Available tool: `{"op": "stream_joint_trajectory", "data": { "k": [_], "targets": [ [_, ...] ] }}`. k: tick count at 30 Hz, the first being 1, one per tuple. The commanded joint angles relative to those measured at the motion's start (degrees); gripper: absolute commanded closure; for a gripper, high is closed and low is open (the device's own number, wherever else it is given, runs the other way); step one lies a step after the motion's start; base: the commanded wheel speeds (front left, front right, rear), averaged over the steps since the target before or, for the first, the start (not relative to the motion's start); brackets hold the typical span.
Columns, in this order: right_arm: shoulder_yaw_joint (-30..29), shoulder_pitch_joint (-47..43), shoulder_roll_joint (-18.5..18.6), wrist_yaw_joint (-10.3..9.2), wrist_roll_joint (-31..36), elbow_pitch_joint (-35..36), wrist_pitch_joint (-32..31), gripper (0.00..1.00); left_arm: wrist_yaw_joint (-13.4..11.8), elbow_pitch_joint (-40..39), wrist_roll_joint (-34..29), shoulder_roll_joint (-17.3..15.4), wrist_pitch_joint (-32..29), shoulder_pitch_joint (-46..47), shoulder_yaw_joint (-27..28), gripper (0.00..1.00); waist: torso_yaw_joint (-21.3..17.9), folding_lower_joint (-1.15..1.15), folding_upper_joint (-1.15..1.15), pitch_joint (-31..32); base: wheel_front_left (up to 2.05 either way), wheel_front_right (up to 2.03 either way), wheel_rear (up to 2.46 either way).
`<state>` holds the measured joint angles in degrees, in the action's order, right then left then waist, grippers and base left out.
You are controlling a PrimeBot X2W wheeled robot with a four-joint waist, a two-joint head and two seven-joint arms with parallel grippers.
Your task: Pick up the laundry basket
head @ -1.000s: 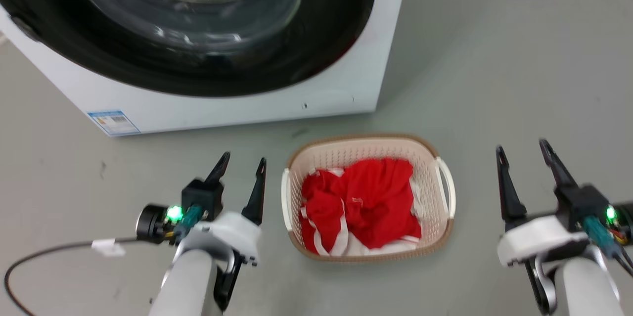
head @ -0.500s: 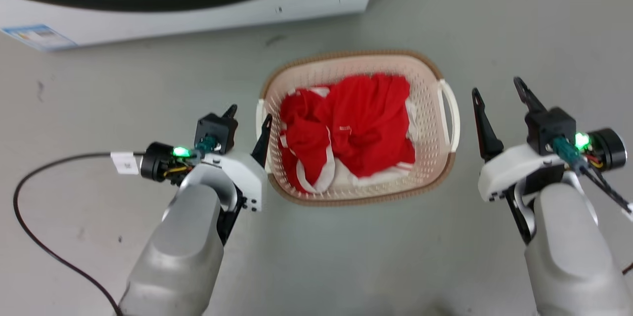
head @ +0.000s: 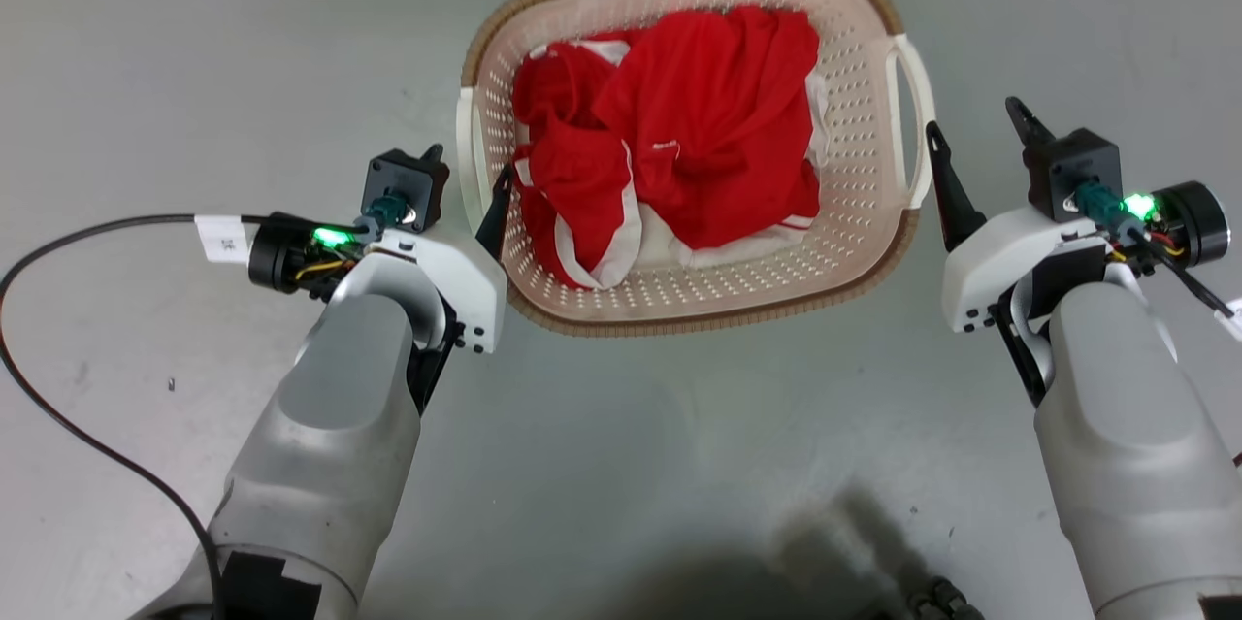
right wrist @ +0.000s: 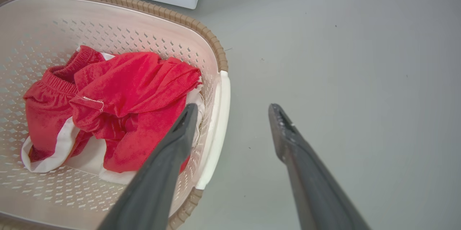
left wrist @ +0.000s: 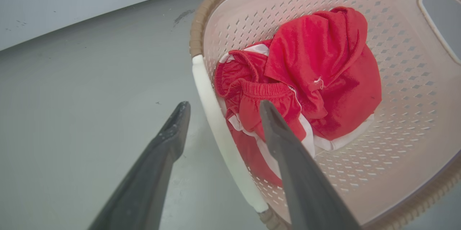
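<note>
We show the laundry basket on the grey floor, holding red-and-white garments. The left hand, spread wide, straddles the basket's left handle. The right hand, spread wide, straddles its right handle. The writing on the cable tag left of the basket is unreadable.

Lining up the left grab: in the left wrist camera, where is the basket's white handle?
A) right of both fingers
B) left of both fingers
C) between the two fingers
C: the handle runs up between the two fingers of the open left gripper.

Laundry basket partly beyond the left wrist view's right edge
</note>
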<state>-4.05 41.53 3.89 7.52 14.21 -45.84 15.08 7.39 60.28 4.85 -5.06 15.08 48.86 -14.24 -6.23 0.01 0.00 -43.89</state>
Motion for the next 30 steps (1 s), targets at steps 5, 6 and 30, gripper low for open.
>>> {"op": "stream_joint_trajectory", "data": {
  "k": [5, 6, 30],
  "targets": [
    [-0.03, 4.14, 0.46, -0.06, 0.54, -4.24, 0.14, 0.00, 0.09, 1.72, 0.46, -0.08, 0.14, 2.97, -0.52, 0.00, 0.18, -0.01, 0.00, -4.17, 0.00, 0.00, 0.00],
    [0.05, 4.77, 0.45, -0.06, 0.63, -4.58, 0.14, 0.00, 0.09, 1.85, 0.57, -0.06, 0.14, 3.35, -0.61, 0.00, 0.18, -0.01, 0.00, -4.64, 0.00, 0.00, 0.00],
    [1.29, 11.95, -0.65, -0.06, 1.07, -11.40, 0.14, 0.00, -0.18, 3.16, 0.72, -0.85, -0.01, 7.79, -2.28, 0.00, -0.14, -0.01, 0.00, -12.33, 0.00, 0.00, 0.00]
  ]
}}
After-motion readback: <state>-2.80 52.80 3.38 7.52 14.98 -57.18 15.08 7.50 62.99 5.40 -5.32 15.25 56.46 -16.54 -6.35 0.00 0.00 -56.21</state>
